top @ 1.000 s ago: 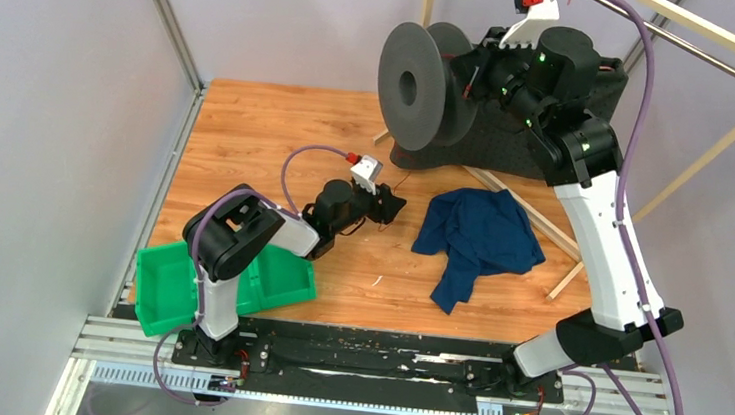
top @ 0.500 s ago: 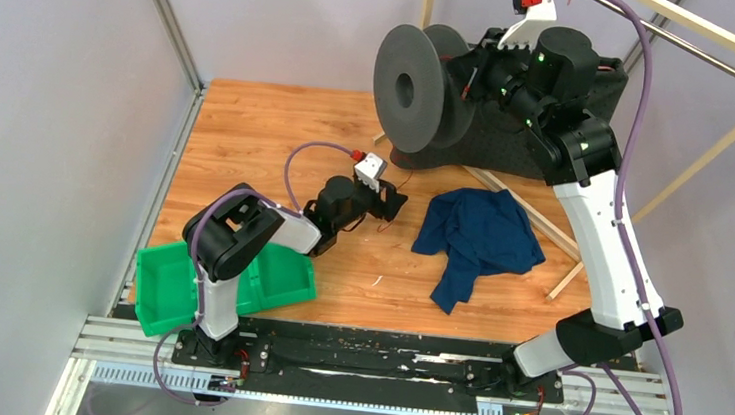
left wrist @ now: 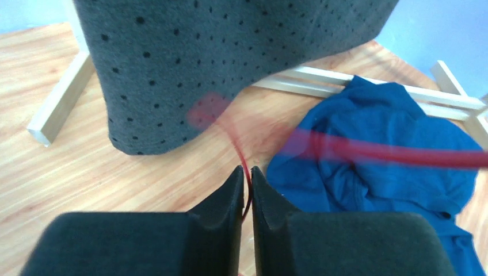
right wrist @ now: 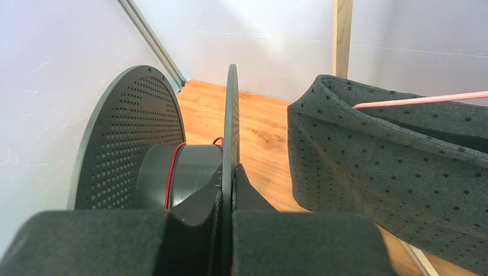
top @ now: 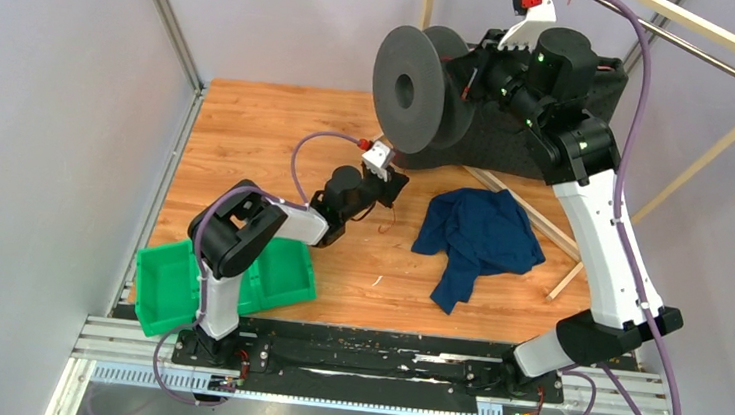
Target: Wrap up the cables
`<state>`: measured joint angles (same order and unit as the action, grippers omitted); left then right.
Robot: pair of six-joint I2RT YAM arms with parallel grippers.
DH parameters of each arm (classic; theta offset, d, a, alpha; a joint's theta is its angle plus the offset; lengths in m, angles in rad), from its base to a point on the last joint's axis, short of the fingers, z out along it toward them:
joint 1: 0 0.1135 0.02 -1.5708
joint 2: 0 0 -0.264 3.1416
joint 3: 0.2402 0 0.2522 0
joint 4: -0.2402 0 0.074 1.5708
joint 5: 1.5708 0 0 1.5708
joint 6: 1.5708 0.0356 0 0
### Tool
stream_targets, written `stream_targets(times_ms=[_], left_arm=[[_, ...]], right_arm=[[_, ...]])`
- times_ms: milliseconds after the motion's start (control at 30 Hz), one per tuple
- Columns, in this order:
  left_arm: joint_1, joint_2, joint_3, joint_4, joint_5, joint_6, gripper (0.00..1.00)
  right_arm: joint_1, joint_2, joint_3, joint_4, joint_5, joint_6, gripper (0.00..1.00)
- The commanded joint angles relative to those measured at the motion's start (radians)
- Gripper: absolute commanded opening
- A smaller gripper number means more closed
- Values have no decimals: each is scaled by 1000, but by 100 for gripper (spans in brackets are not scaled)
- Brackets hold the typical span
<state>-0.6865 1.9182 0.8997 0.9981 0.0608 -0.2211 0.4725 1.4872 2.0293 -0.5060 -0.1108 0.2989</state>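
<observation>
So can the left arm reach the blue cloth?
Probably yes: the blue cloth lies close beside the left gripper, nothing between them, though its jaws are pinching the red cable.

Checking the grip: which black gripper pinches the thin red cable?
The left gripper, closed on the thin red cable; the right gripper clamps the dark grey spool flange instead.
</observation>
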Motion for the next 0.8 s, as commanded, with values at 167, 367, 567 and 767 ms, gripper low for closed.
stream_targets(times_ms=[167,367,567,767], left_arm=[[-8,-103,-68,-91,155,-89,0],[-8,-291,-66,-448,371,-148,0],[-8,-485,-26,-836,517,-16,0],[-8,-664,152,-1232,586,170,0]], right_arm=[[-43,-37,-30,66,97,42,1],[-48,-15,-49,53,180,64,1],[-48,26,-62,47,157,80,1],[-47,64,-95,47,66,91,1]])
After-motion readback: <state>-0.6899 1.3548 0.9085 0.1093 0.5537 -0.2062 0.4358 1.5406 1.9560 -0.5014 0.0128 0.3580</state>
